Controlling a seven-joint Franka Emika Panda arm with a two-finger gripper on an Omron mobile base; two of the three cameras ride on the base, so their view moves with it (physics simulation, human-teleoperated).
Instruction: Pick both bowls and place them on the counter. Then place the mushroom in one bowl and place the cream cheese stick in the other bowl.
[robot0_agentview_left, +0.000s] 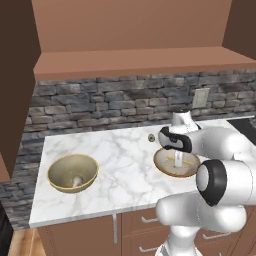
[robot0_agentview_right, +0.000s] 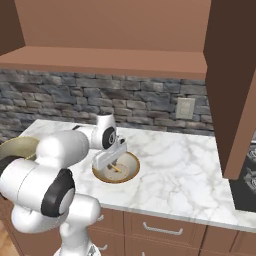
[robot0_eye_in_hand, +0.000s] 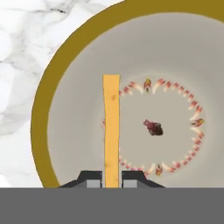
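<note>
Clearly the gripper (robot0_eye_in_hand: 111, 181) had its jaws closed on the cream cheese stick (robot0_eye_in_hand: 111, 127), which ran straight out from between the two dark tips over the floor of the shallow beige bowl (robot0_eye_in_hand: 74, 131). From the base cameras the hand hung low inside that bowl (robot0_agentview_right: 131, 172), which sat on the white marble counter (robot0_agentview_left: 125, 165) about midway between its front and back edges. Well apart to the left stood the deep olive-tan bowl (robot0_agentview_left: 73, 172), with the mushroom (robot0_agentview_left: 76, 181) already upright on its bottom. A small dark knob (robot0_agentview_left: 151, 137) lay on the counter behind the shallow bowl. The step in hand looked like the last release. To do it well, the stick should probably be brought down until it lay close over the bowl's painted centre, well inside the rim, and the jaws then opened without any sideways drag. Lifting straight up afterwards would keep the tips from flicking it against the wall.
</note>
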